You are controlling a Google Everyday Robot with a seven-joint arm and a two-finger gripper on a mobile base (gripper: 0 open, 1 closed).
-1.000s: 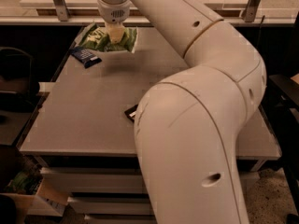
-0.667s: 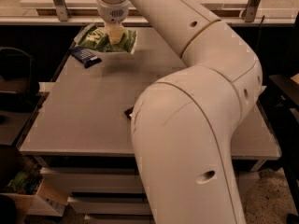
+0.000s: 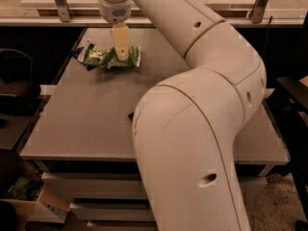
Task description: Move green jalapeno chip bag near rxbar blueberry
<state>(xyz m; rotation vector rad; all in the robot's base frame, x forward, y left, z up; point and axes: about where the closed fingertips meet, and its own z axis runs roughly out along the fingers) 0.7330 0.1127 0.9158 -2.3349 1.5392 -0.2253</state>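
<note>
Claw [image 3: 121, 51] over the green chip bag [image 3: 98, 57] at the tabletop's [image 3: 86, 119] 11 o'clock; can't tell if it's gripping. Bag's probably light, crinkly, slippery, crushable: pinch a crimped end, gently.

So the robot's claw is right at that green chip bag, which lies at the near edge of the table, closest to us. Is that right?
Not quite. The gripper is at the green jalapeno chip bag, but the bag lies toward the far left of the table, not at its near edge. The camera view shows this.
</note>
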